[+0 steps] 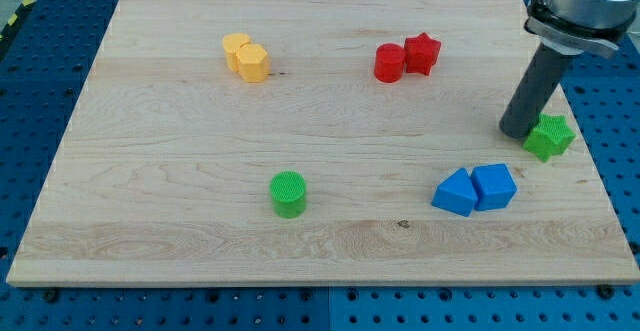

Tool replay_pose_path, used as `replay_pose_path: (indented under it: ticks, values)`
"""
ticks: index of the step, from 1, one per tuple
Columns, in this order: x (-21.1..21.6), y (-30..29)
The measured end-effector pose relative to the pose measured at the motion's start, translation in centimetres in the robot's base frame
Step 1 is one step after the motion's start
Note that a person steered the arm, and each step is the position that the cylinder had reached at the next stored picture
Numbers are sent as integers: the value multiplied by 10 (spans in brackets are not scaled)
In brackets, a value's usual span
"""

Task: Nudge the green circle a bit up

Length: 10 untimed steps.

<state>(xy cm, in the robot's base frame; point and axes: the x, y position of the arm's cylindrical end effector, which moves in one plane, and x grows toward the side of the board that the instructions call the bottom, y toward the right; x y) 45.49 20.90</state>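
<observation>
I carry no jaws, only my tip (518, 131), seemingly touching the green star (549, 136). I should circle below the green circle (288, 193), then push gently upward.

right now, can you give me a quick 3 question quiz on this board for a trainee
1. True or false: my tip touches the green circle.
2. Which block sits closest to my tip? A) red star B) green star C) blue cube
3. Fill in: the two yellow blocks lie toward the view's top ____.

Key:
1. False. My tip is far to the view's right of the green circle, up beside the green star.
2. B. The green star lies just to the right of my tip.
3. Left. They sit side by side, touching, on the wooden board.
</observation>
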Motion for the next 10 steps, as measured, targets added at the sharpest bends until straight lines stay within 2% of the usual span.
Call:
replay_pose_path:
  ticks: [2, 4, 7, 9, 10]
  values:
    - [-14, -122]
    - [-14, -134]
    - [-17, -298]
    - [34, -354]
    - [102, -347]
